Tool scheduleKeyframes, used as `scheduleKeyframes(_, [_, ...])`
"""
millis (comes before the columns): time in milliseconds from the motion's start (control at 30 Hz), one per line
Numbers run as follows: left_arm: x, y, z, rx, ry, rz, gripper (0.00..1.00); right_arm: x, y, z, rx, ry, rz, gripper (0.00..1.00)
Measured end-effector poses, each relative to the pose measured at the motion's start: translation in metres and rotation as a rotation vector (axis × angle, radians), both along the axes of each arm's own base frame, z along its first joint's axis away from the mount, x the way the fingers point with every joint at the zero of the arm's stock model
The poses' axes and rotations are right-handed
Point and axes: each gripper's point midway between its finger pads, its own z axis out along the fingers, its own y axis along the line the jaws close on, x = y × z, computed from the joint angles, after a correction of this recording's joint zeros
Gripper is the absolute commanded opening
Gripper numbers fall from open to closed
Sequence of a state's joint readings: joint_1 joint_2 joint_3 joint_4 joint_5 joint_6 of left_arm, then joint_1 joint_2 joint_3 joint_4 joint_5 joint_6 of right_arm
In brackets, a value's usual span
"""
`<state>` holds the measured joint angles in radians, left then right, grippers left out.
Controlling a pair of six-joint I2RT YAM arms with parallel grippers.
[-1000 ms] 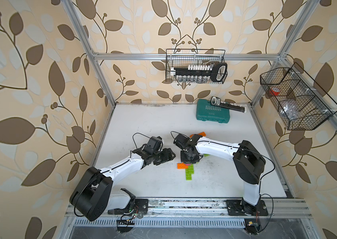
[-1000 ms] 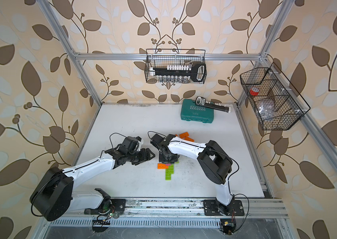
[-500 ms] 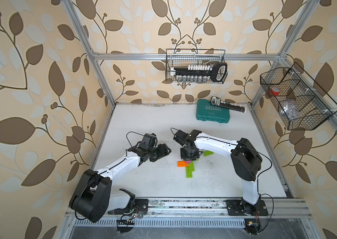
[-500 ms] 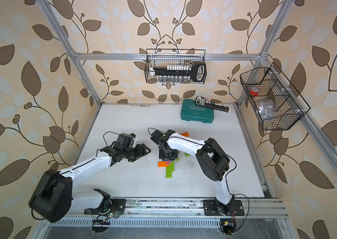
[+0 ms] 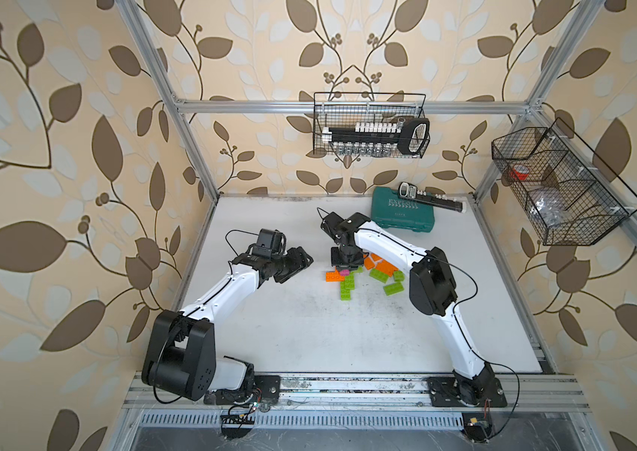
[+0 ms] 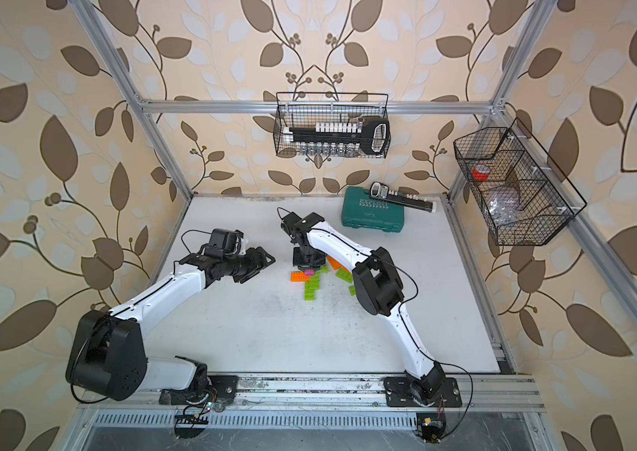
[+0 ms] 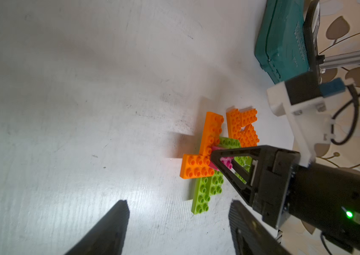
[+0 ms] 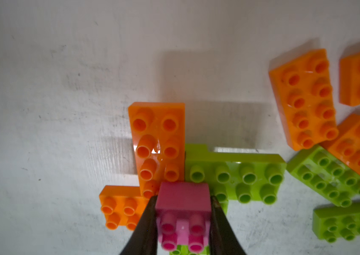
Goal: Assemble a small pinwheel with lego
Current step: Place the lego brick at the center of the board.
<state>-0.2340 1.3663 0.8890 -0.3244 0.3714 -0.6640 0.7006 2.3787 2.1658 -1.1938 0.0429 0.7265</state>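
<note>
Right end effector: closed on the small pink brick, one finger pressed to each side, pointing down at the white surface.
Pink brick position: mid-surface, over the centre where four flat bricks meet, seen in both top views. I cannot tell whether it is pushed fully home.
Brick cross: two orange bricks and two lime-green bricks lie flat, studs up. They meet under the pink one, with their arms pointing outward.
Loose bricks: a small heap of orange and lime-green 2x4 pieces just to the right of the cross. Several touch, and one orange piece lies partly over a green one.
Left end effector: jaws spread, nothing between them. It sits to the left of the cross, aimed toward it and clear of every brick.
Teal tool case: closed, at the far edge of the surface and well apart from the bricks. A black socket rail rests across its far corner.
Back wire basket: hung on the rear frame bar, holding a socket set.
Side wire basket: hung on the right wall.
</note>
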Motion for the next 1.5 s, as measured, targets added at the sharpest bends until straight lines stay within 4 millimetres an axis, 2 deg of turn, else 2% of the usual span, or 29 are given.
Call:
scheduleKeyframes(167, [-0.005,0.0,-0.004,0.008,0.023,-0.011,0.74,0.016,0.005,-0.012,-0.012,0.015,0.011,0.0])
scheduleKeyframes(367, [-0.008,0.0,-0.005,0.003,0.036,-0.017,0.74,0.032,0.007,-0.008,0.006,-0.003,0.005,0.05])
scheduleKeyframes(600, [-0.009,-0.001,-0.005,0.003,0.04,-0.019,0.74,0.037,0.009,-0.013,0.017,-0.001,0.003,0.1])
scheduleKeyframes(700, [-0.008,-0.001,-0.005,0.002,0.039,-0.019,0.74,0.04,0.011,-0.011,0.029,-0.005,0.003,0.17])
scheduleKeyframes(867, [-0.009,-0.001,-0.005,0.001,0.04,-0.019,0.74,0.041,0.013,-0.011,0.041,-0.004,0.004,0.39])
scheduleKeyframes(1000, [-0.009,-0.001,-0.005,0.001,0.04,-0.019,0.74,0.042,0.012,-0.011,0.046,-0.004,0.004,0.46])
scheduleKeyframes(1233, [-0.009,-0.001,-0.005,0.001,0.04,-0.019,0.74,0.044,0.011,-0.01,0.049,-0.007,0.001,0.44])
scheduleKeyframes(1367, [-0.009,-0.001,-0.006,0.002,0.04,-0.021,0.74,0.042,0.007,-0.005,0.051,-0.012,0.001,0.38])
scheduleKeyframes(1500, [-0.012,0.0,-0.01,0.006,0.05,-0.023,0.74,0.039,0.003,0.008,0.058,-0.023,0.005,0.3])
